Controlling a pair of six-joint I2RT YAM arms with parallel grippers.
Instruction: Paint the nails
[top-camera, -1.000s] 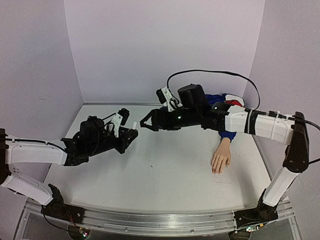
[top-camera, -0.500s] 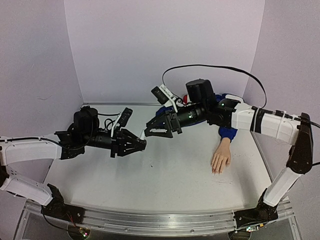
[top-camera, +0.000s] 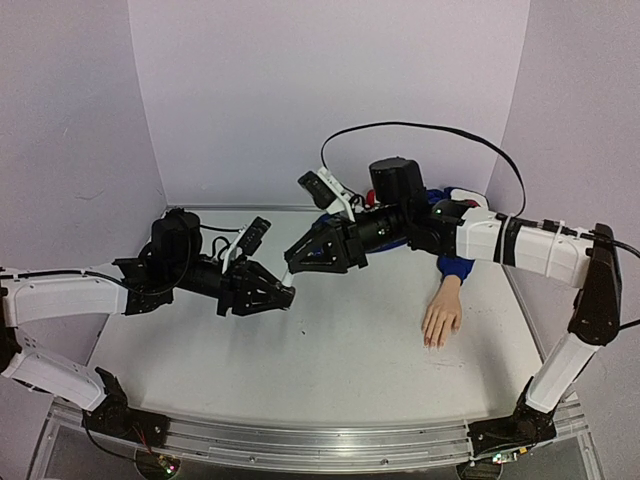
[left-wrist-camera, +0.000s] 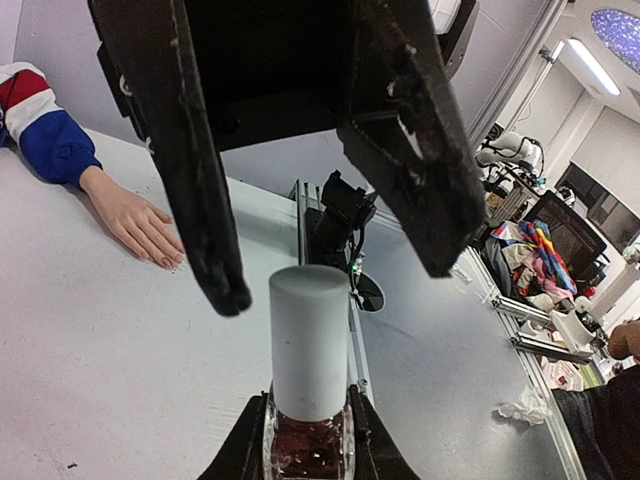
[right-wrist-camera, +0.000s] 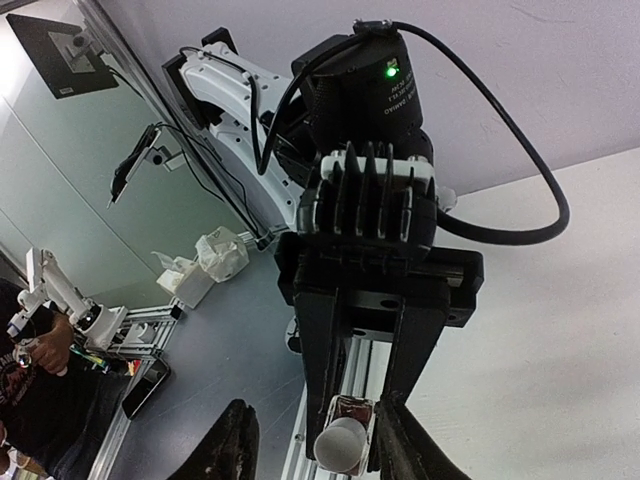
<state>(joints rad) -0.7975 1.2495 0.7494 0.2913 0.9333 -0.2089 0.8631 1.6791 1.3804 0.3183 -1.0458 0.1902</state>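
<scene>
A small dark nail-polish bottle (left-wrist-camera: 306, 445) with a white cap (left-wrist-camera: 310, 340) is held above the table, and my left gripper (left-wrist-camera: 308, 425) is shut on its glass body. My right gripper (left-wrist-camera: 335, 280) is open, and its two black fingers straddle the cap with a gap on each side. The right wrist view shows the cap (right-wrist-camera: 340, 450) between my right gripper's (right-wrist-camera: 318, 445) fingers, nearer the right one. From above, the two grippers meet tip to tip (top-camera: 289, 275) over the table's middle. The mannequin hand (top-camera: 441, 318) lies palm down at the right, with its tiny nails (top-camera: 432, 343) towards the front edge.
The hand's blue sleeve (top-camera: 455, 268) runs back to a red, white and blue bundle (top-camera: 462, 200) under the right arm. A black cable (top-camera: 420, 128) loops above that arm. Purple walls close three sides, and a metal rail (top-camera: 320, 440) runs along the front edge.
The left arm has swung right with the bottle and the right gripper has come down to meet it. The right jaws have narrowed around the cap.
</scene>
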